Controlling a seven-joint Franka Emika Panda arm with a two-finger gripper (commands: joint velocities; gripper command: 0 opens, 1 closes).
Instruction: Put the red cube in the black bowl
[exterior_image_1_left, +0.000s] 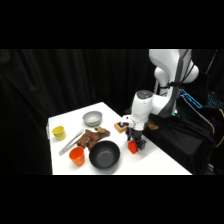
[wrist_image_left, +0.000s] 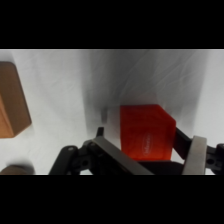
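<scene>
Wrist view, red cube (wrist_image_left: 146, 134) btwn gripper (wrist_image_left: 150, 152) fingers, not yet gripped, black bowl (exterior_image_1_left: 104, 154) nearby

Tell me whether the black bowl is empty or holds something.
Empty. The side view shows only a dark interior in the black bowl; the red cube sits outside it, on the table between the gripper fingers.

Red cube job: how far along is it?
Done: the gripper is down at the small red-orange cube, a finger on each side in the wrist view. Not yet made: the grasp; the cube is not lifted off the white table. Left: carry it to the wide matte black bowl, which holds no cube.
</scene>
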